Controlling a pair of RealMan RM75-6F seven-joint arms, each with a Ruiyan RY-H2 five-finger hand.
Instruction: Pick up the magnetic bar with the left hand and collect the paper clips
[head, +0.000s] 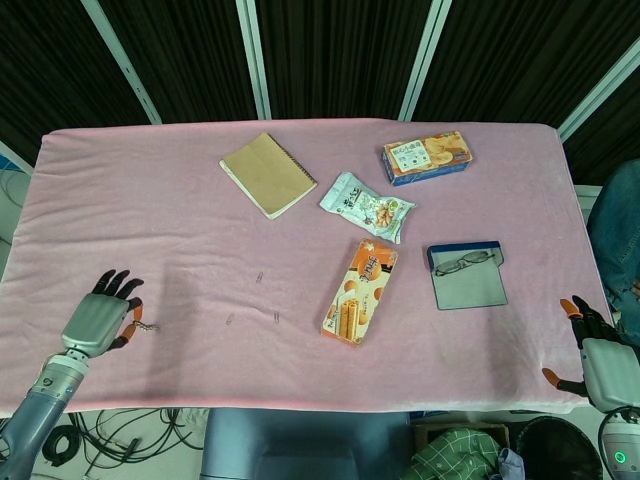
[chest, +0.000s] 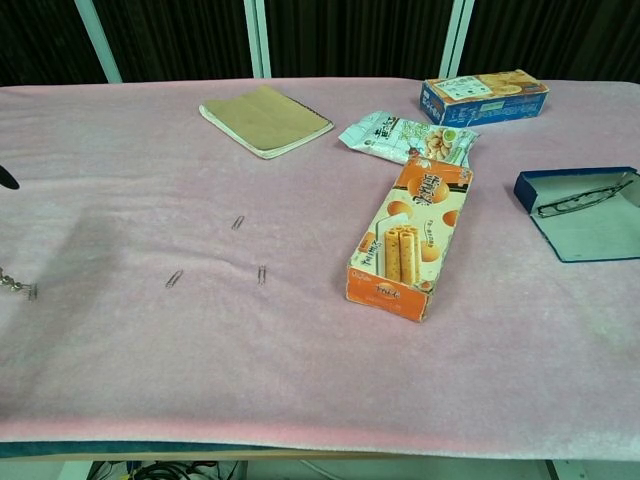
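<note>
Apparently our left hand (head: 97, 322) grips the bar (head: 134, 317), pinched between thumb and fingertip; three loose clips (chest: 174, 278) lie rightward, beyond the right hand's (head: 598, 352) reach.

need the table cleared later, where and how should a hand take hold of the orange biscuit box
Grip the orange biscuit box across its two long sides near the middle, coming from above. It lies flat with its printed face up and nothing touching those sides, so fingers can close over its narrow width.
</note>
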